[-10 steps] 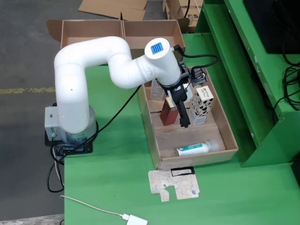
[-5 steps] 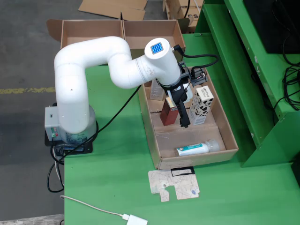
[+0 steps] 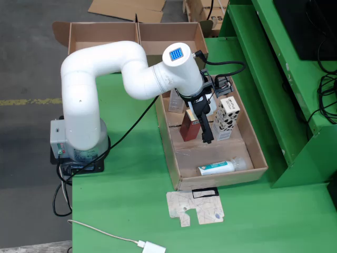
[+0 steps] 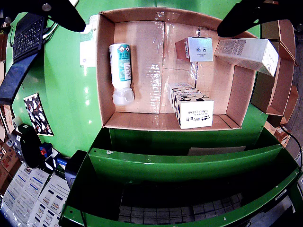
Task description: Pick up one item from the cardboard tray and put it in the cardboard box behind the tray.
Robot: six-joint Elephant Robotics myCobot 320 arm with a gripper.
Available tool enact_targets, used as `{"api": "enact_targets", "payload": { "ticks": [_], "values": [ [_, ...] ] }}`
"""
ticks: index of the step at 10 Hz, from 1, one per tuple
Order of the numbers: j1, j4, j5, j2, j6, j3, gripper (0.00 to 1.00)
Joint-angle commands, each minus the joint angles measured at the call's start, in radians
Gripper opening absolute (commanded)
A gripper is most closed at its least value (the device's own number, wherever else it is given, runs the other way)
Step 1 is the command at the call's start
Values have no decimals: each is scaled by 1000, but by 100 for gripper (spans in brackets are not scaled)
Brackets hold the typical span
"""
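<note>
The cardboard tray [image 3: 251,150] lies on the green table and holds several items. A red-brown box [image 3: 189,129], a black-and-white spotted box [image 3: 227,118], a white box [image 3: 176,102] and a lying white-and-teal tube [image 3: 217,168] are inside. My black gripper [image 3: 201,125] hangs over the tray's middle, just beside the red-brown box. In the wrist view the fingers [image 4: 61,12] stand wide apart at the top corners, so the gripper [image 4: 151,27] is open and empty. Below it are the tube [image 4: 120,64], red-brown box [image 4: 194,48], white box [image 4: 246,54] and spotted box [image 4: 191,105].
Behind the tray stands an open two-compartment cardboard box [image 3: 105,35]. A flat cardboard cutout [image 3: 196,207] lies in front of the tray, and a white cable plug [image 3: 152,246] sits near the table's front. A green shelf frame [image 3: 274,95] borders the tray's right side.
</note>
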Motion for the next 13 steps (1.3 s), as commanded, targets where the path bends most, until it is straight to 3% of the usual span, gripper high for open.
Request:
{"api": "enact_targets", "payload": {
  "ticks": [1,9,13],
  "values": [
    [0,12,0,17,0,28,100],
    [-4,30,1,38,-6,-10,100],
    [102,24,-42,131,62,-117,100]
  ]
}}
